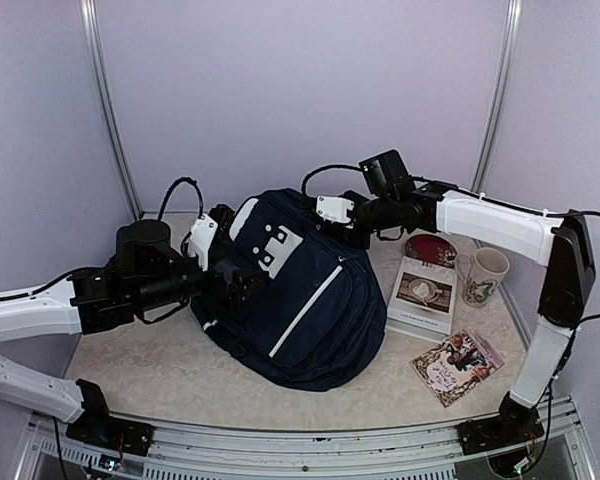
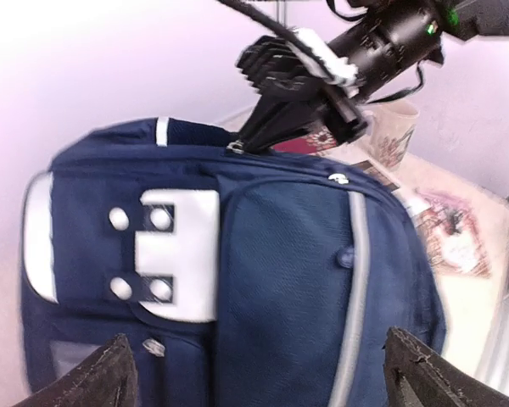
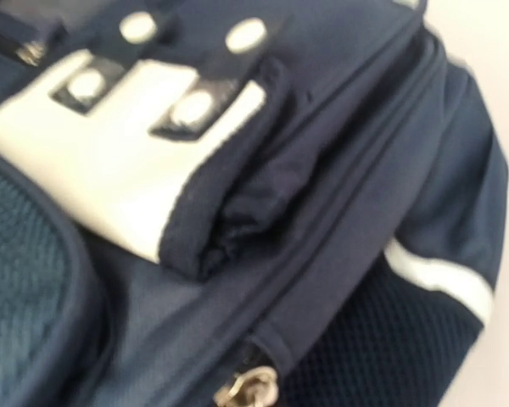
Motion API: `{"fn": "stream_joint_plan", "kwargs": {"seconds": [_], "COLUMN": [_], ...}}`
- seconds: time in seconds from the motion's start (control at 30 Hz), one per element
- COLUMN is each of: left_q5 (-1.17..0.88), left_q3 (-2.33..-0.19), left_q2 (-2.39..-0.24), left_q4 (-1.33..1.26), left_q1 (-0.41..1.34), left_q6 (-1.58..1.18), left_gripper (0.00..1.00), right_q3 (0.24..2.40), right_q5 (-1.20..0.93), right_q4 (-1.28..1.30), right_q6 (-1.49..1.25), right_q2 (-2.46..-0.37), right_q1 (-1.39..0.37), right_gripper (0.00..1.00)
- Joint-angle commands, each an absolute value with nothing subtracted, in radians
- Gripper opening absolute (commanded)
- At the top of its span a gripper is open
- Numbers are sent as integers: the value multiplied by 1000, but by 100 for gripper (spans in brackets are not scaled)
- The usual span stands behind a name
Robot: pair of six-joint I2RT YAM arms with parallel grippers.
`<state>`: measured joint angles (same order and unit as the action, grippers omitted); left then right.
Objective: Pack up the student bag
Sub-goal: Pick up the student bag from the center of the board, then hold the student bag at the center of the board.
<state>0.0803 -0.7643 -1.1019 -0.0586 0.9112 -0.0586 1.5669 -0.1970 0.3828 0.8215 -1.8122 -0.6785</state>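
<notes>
The student bag [image 1: 300, 300], a dark navy backpack with white patches and a pale stripe, lies in the middle of the table and fills the left wrist view [image 2: 280, 280] and the right wrist view [image 3: 322, 212]. My left gripper [image 1: 242, 285] is open at the bag's left side, its fingers [image 2: 119, 373] spread wide over the front pocket, touching nothing. My right gripper [image 1: 352, 232] is at the bag's top edge. In the left wrist view its fingers [image 2: 263, 127] taper to a point, shut on a metal zipper pull [image 3: 246, 392]. The right fingers are hidden in their own view.
Right of the bag lie a white book [image 1: 423, 297], a dark red round item [image 1: 432, 249], a patterned mug [image 1: 483, 277] and a colourful booklet [image 1: 458, 366] near the front right. Walls close off the back and sides.
</notes>
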Motion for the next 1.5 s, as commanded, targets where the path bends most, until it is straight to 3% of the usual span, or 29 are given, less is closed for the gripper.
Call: {"fn": "stream_joint_plan", "kwargs": {"seconds": [0.0, 0.23, 0.53, 0.83, 0.9, 1.1, 1.17, 1.23, 1.47], "left_q5": [233, 223, 92, -47, -91, -138, -118, -91, -14], "left_q3": [-881, -1209, -1272, -1463, -1504, -1545, -1544, -1540, -1458], "left_q2": [-1166, -1368, -1398, -1553, -1595, -1667, -1674, -1673, -1605], "left_q4": [-12, 244, 276, 343, 400, 469, 473, 459, 351], "left_q1": [927, 872, 828, 776, 776, 784, 793, 798, 775], "left_q6": [315, 583, 904, 1017, 1033, 1038, 1038, 1021, 951], "left_gripper": [99, 99, 99, 96, 90, 46, 27, 0, 0], "right_q3": [1520, 1512, 1530, 1527, 1526, 1487, 1476, 1464, 1374], "right_q5": [-234, -319, -389, -421, -422, -419, -408, -394, -361], "right_q4": [173, 192, 213, 223, 223, 178, 170, 162, 75], "right_q6": [1001, 1131, 1224, 1236, 1233, 1212, 1207, 1198, 1170], "right_q2": [-1642, -1577, -1552, -1546, -1544, -1520, -1512, -1503, -1454], "right_q1": [-723, -776, -813, -841, -842, -843, -843, -842, -835], "right_gripper": [0, 0, 0, 0, 0, 0, 0, 0, 0]}}
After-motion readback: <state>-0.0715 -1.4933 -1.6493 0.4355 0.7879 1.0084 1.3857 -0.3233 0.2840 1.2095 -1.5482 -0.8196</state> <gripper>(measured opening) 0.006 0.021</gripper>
